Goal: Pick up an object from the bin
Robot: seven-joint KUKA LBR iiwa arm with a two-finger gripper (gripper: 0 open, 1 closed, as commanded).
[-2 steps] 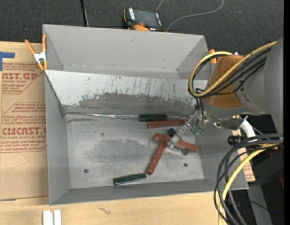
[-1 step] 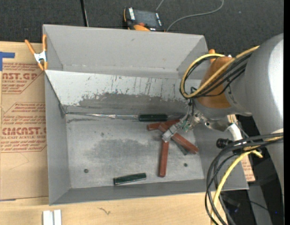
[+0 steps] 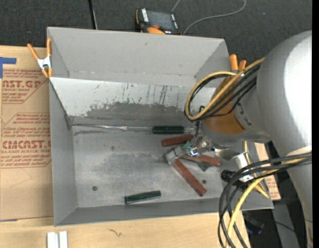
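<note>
A small cluster of reddish-brown bars (image 3: 186, 164) lies in the right half of the bin, right of centre in the frame. The longest bar (image 3: 190, 180) slants down toward the lower right, a shorter bar (image 3: 176, 140) lies level just above it, and others are partly hidden beneath the robot. The gripper (image 3: 192, 150) is low over the middle of this cluster, at or very near the bars. Whether it is parted or closed cannot be told, and no bar can be seen held in it.

One dark green bar (image 3: 168, 130) lies just above and to the left of the cluster, by the foot of the back wall. A second dark green bar (image 3: 143, 197) lies well apart at the bin's lower edge.

The bin (image 3: 97, 154) is grey metal, its floor scuffed and smudged dark and its sloping back wall streaked with scratches. The arm (image 3: 288, 97) is a pale rounded bulk on the right of the frame, with yellow and black cables (image 3: 211, 87) looped around it.

Beyond the bin at the top is dark carpet (image 3: 46, 4), with a black and orange device (image 3: 157, 20) on a lead. A light wooden tabletop (image 3: 149, 234) runs along the bottom.
</note>
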